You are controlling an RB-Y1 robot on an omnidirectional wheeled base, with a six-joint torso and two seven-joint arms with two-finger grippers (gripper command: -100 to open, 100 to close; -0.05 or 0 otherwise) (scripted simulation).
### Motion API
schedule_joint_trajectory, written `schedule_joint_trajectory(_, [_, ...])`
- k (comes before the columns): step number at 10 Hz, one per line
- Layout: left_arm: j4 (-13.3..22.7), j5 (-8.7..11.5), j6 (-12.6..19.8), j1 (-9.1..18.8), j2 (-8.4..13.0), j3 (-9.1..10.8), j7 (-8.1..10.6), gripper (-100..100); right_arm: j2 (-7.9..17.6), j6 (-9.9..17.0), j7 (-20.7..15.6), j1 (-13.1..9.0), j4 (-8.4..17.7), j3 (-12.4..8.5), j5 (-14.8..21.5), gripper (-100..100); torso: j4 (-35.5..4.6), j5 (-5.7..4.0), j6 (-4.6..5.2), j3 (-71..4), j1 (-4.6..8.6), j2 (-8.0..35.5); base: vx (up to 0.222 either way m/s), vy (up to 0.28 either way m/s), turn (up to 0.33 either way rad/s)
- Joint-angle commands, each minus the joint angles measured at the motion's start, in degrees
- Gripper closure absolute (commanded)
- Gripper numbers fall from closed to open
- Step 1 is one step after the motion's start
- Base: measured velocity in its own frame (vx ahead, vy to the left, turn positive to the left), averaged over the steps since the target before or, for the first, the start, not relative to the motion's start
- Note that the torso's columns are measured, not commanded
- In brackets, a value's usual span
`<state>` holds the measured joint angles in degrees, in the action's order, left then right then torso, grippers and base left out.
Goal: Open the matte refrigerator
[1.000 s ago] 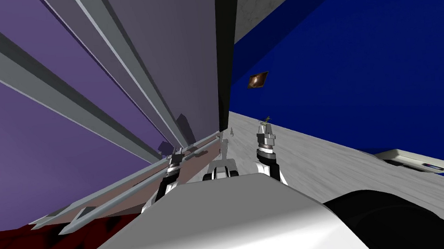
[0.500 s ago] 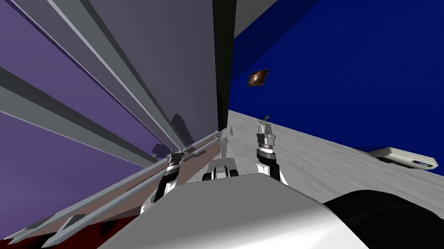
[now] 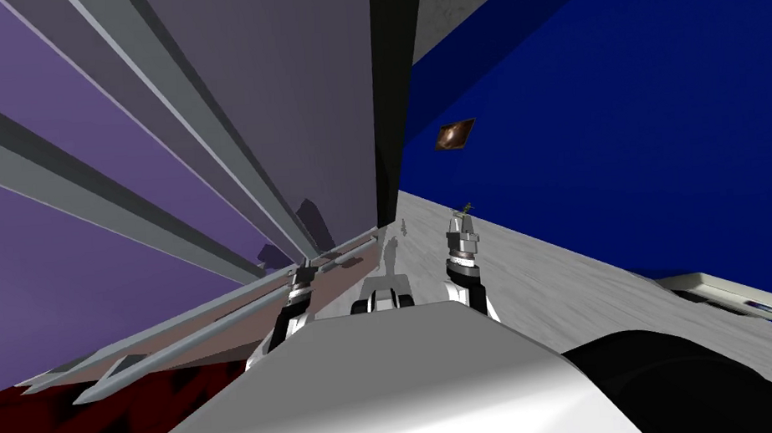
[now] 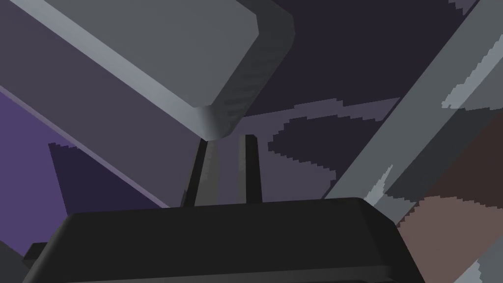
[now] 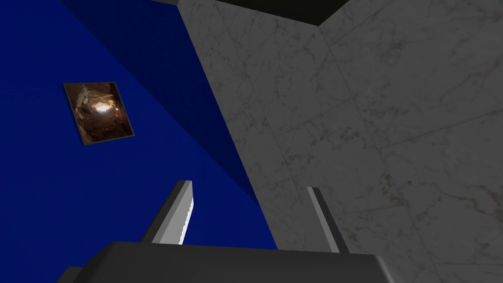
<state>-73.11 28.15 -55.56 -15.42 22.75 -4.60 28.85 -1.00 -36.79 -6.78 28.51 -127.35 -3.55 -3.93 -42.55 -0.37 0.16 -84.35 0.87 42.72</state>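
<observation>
The refrigerator point(image 3: 59, 246) fills the left of the head view as a matte purple-grey front with long grey bar handles point(image 3: 190, 125) running down it. My left gripper point(image 3: 305, 269) is at the lower ends of those bars, where more grey bars cross. In the left wrist view its fingers point(image 4: 250, 162) stand close together with only a narrow gap and nothing between them. The rounded end of a grey handle point(image 4: 196, 64) lies just past the left gripper point(image 4: 231, 140). My right gripper point(image 3: 462, 215) is raised to the right, away from the refrigerator, open point(image 5: 248, 189) and holding nothing.
A black strip point(image 3: 390, 101) runs along the refrigerator's right edge. Beyond it are a marbled grey wall point(image 3: 447, 5) and a blue wall point(image 3: 622, 128) with a small framed picture point(image 3: 455, 134). A flat white device point(image 3: 728, 293) lies on the pale floor point(image 3: 565, 291) at the right.
The whole head view has shifted a little, so I have moved slightly. Both arms hold about the same places in front of me.
</observation>
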Motion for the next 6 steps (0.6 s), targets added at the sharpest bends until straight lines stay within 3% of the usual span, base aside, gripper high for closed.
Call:
schedule_joint_trajectory(1, [-0.65, 1.08, 0.83, 0.68, -1.15, 2.40, -2.05, 100, 0.00, 0.00, 0.00, -0.01, 0.00, 0.00, 0.00, 0, -0.07, -0.01, -0.02, 0.02, -0.17, 0.06, -0.056, -0.309, 0.167])
schedule_joint_trajectory(2, [-0.65, 1.08, 0.83, 0.68, -1.15, 2.40, -2.05, 100, 0.00, 0.00, 0.00, 0.00, 0.00, 0.00, 0.00, 0, -0.12, -0.06, -0.01, -0.07, -0.26, -0.10, -0.039, -0.207, 0.077])
schedule_joint_trajectory(4, [-0.65, 1.08, 0.83, 0.68, -1.15, 2.40, -2.05, 100, 0.03, 0.00, 0.00, 0.00, 0.00, -0.02, 0.00, 0, -0.26, -0.11, 0.13, -0.27, -0.88, -0.34, -0.028, -0.028, -0.018])
schedule_joint_trajectory(5, [-1.05, 2.07, 1.86, 1.04, -1.97, 4.45, -3.63, 100, 0.04, 0.00, 0.00, 0.00, 0.01, -0.03, 0.00, 0, -0.31, -0.18, 0.08, -0.29, -0.83, -0.34, -0.006, -0.150, 0.197])
schedule_joint_trajectory(6, [-1.05, 2.07, 1.86, 1.04, -1.97, 4.45, -3.63, 100, 0.02, 0.00, 0.00, 0.02, 0.00, -0.02, 0.00, 0, -0.18, -0.23, -0.19, -0.18, -0.11, -0.21, -0.024, -0.207, 0.155])
